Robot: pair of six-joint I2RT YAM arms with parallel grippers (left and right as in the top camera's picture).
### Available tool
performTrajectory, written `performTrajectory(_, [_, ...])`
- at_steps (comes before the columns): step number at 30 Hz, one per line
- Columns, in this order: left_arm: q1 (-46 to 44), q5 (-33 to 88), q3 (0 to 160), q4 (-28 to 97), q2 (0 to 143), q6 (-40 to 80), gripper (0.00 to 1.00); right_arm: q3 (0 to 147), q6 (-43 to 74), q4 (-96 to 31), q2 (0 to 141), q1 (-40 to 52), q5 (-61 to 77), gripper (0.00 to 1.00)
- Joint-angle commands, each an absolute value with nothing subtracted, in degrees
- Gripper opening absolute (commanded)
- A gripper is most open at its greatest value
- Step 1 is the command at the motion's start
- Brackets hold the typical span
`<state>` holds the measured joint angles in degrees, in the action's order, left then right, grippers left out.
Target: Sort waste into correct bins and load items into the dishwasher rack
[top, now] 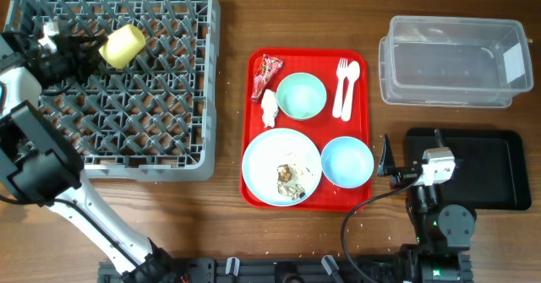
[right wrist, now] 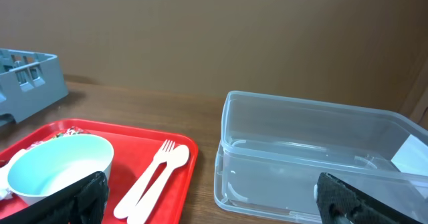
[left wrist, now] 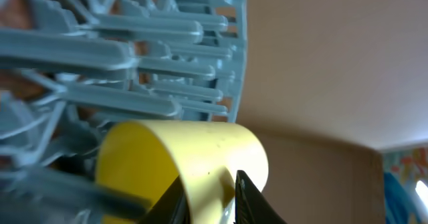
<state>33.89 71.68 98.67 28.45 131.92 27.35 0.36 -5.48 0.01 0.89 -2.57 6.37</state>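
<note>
The left claw [left wrist: 207, 198] is pinched narrow on the wall of the small yellow plastic cup [left wrist: 180, 158], one finger inside the mouth and one outside. The cup lies tilted on its side, over the upright pegs of the large square grey plastic dishwasher rack [top: 110, 166], near the rack's far edge.

The grip looks thin, on smooth plastic. If the claw lets go at this tilt, the cup could wedge sideways between pegs or roll along them instead of seating mouth down. Pushing lower without turning it could catch the rim on a peg and twist it out of the fingers.

Right of the rack sits the red rectangular plastic serving tray [top: 252, 122], untouched, with bowls, plate, cutlery and waste on it. Beyond that tray, well away from the rack, the right claw [top: 387, 158] rests spread wide and empty, beside the shallow black rectangular tray [top: 499, 169].

Everything stands on a brown wood-grain counter [top: 228, 13], level and dry-looking, and a plain brown wall closes the room behind the rack
</note>
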Motion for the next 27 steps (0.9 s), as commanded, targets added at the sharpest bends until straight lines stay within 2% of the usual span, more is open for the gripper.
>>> performTrajectory(1, [35.05,58.28,98.50,32.60,124.62,25.71,0.18,0.32,-5.96,0.32,0.58,-2.87,5.98,1.00])
performTrajectory(4, [34.63,38.46,98.50,38.87,118.41,25.74,0.23,0.32,-5.96,0.32,0.58,-2.87,5.98,1.00])
performTrajectory(6, [34.02,28.51,98.50,41.89,115.50,25.74,0.23,0.32,-5.96,0.30,0.58,-2.87,5.98,1.00])
performTrajectory(8, [32.51,24.56,98.50,43.18,113.21,25.71,0.04,0.32,-5.98,0.32,0.58,-2.87,5.98,1.00])
performTrajectory(9, [31.62,24.58,98.50,43.07,112.68,25.71,0.04,0.32,-5.96,0.30,0.58,-2.85,5.98,1.00])
performTrajectory(13, [20.32,20.97,98.48,40.16,112.86,15.31,0.04,0.32,-5.96,0.32,0.58,-2.87,5.98,1.00])
performTrajectory(16, [10.15,2.20,98.48,38.22,113.60,13.87,0.04,0.32,-5.96,0.30,0.58,-2.87,5.98,1.00])
performTrajectory(20, [1.89,-18.39,98.48,35.97,114.91,13.89,0.04,0.32,-5.96,0.30,0.58,-2.87,5.98,1.00])
performTrajectory(27, [1.89,-22.20,98.48,36.82,118.24,13.89,0.04,0.32,-5.96,0.32,0.58,-2.87,5.98,1.00])
